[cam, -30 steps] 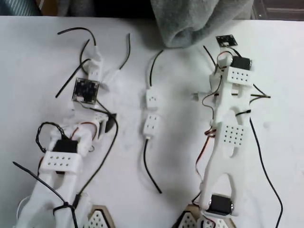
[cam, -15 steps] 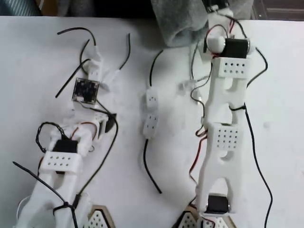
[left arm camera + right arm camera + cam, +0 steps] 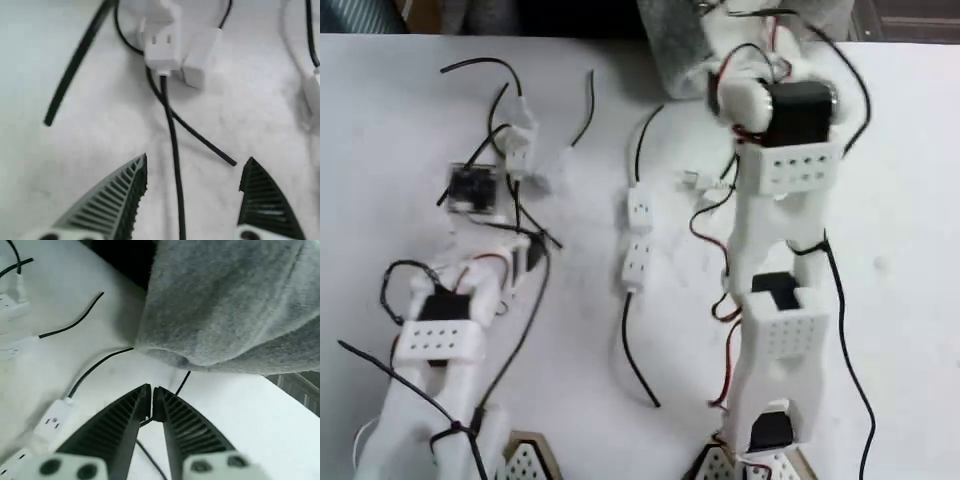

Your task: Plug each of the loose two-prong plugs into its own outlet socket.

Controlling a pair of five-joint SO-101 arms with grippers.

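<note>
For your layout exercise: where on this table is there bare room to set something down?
Free: the white table right of the white right arm, and left of the black cords. Crowded: around the white plugs and near the grey cloth.

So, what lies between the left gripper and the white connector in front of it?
Left wrist view: a black cable runs from the white connector down through the open left gripper; a second black wire crosses it.

White printed left arm (image 3: 435,345) and right arm (image 3: 782,260), hole-dotted plates, black servos (image 3: 802,100), loose red and black wires, dark ribbed fingers (image 3: 117,200) on pale bases.
</note>
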